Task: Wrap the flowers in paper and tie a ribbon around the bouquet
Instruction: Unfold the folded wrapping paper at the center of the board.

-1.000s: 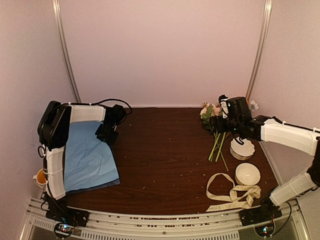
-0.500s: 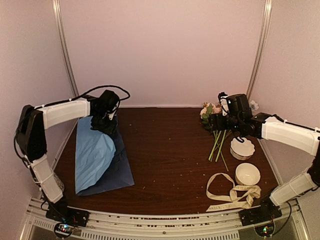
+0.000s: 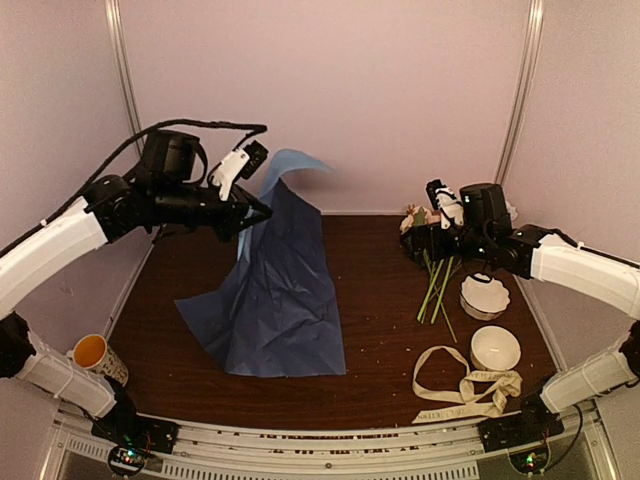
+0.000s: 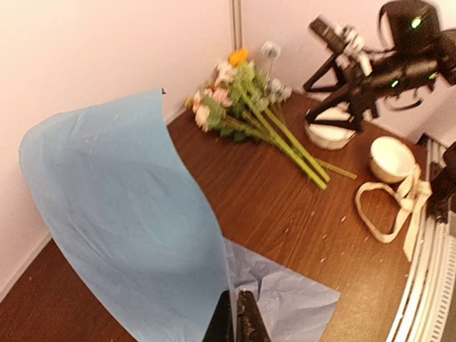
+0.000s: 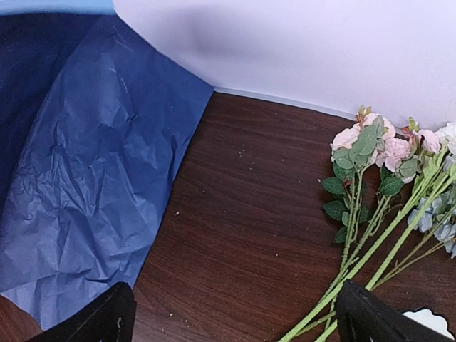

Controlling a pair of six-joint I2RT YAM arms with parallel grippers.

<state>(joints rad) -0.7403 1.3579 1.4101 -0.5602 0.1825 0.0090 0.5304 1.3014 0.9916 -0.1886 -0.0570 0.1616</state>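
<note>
The blue paper (image 3: 285, 290) hangs from my left gripper (image 3: 252, 208), which is shut on its upper edge high above the table's left half. The sheet's lower part trails on the wood and its top corner flops over. In the left wrist view the closed fingertips of this gripper (image 4: 237, 308) pinch the paper (image 4: 128, 214). The flowers (image 3: 431, 272) lie at the back right, blooms toward the wall. My right gripper (image 3: 428, 244) hovers open just left of them. Its wrist view shows the gripper (image 5: 239, 320) over bare wood, the flowers (image 5: 377, 178) at the right finger. The ribbon (image 3: 465, 386) lies looped at the front right.
Two white bowls stand right of the stems: a scalloped one (image 3: 485, 296) and a round one (image 3: 495, 347). A mug (image 3: 96, 356) with an orange inside sits at the front left edge. Walls close the back and sides.
My left gripper shut on the paper, then raised it from the table's left side and swung it up toward the middle. The right arm barely moved.
</note>
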